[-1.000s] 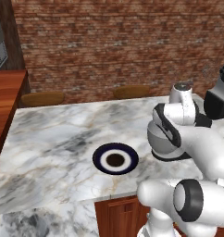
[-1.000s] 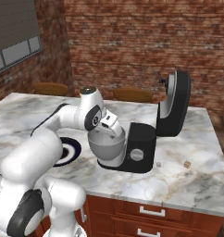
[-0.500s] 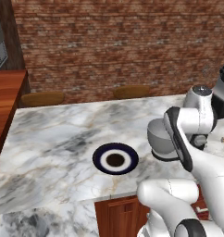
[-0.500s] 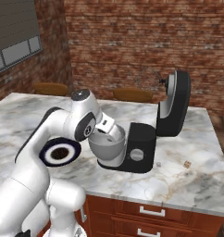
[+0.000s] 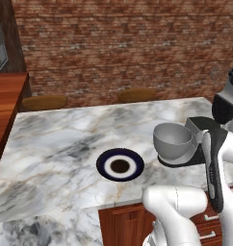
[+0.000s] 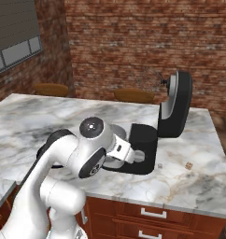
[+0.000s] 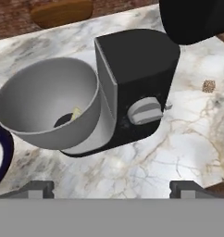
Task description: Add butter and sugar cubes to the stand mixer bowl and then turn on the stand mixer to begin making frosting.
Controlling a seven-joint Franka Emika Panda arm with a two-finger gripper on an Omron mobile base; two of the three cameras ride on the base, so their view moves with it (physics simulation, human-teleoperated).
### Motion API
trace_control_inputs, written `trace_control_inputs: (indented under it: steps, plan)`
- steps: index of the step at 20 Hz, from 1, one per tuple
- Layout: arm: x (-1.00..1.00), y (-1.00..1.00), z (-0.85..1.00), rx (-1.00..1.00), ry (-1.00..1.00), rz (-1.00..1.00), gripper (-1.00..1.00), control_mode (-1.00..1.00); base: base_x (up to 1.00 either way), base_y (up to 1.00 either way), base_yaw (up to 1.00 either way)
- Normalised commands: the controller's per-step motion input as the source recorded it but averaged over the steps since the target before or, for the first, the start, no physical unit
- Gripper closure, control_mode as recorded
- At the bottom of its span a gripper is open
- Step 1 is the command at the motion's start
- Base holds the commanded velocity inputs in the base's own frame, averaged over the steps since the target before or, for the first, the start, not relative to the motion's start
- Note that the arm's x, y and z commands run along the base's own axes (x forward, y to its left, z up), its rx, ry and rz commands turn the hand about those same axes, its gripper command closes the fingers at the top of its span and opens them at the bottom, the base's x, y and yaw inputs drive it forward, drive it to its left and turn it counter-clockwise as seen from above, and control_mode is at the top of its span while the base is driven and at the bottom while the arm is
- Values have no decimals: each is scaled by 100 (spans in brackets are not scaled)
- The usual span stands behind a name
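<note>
Gripper (image 7: 112, 187) is wide open and holds nothing, its fingertips (image 7: 35, 189) low in the hand view, hovering over the marble counter (image 7: 178, 152) just in front of the stand mixer (image 7: 132, 83). Judging by the aim, the step in hand looks like going for the sugar cubes still on the counter; the silver side knob (image 7: 144, 111) sits just ahead of the open jaws, slightly right of centre, not touched. Next move likely calls for going right, past the knob, to pick up a sugar cube from the counter. Stand mixer bowl (image 7: 49, 104) sits on the mixer base left of the knob, a small pale yellow piece (image 7: 76, 113) in its bottom; sugar cubes there, cannot tell. Plate (image 5: 120, 164) lies on the counter left of the bowl, near but apart. A small brown sugar cube lies on the marble right of the mixer. Mixer head (image 6: 176, 103) is tilted up behind
</note>
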Motion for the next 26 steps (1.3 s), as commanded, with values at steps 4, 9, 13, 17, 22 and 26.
trace_control_inputs:
  steps: [4,9,13,17,22,26]
  plan:
    - [-94,-64,-15,0,-22,5,-100,-100,0,0,0]
    - [-22,-99,-19,1,-12,8,-100,-100,0,0,0]
    - [2,-100,-8,4,-8,12,-100,-100,0,0,0]
    - [20,-95,-1,1,-6,19,-100,-100,0,0,0]
    - [45,-70,0,0,-7,27,-100,-100,0,0,0]
    - [66,-58,-12,0,-2,31,-100,-100,0,0,0]
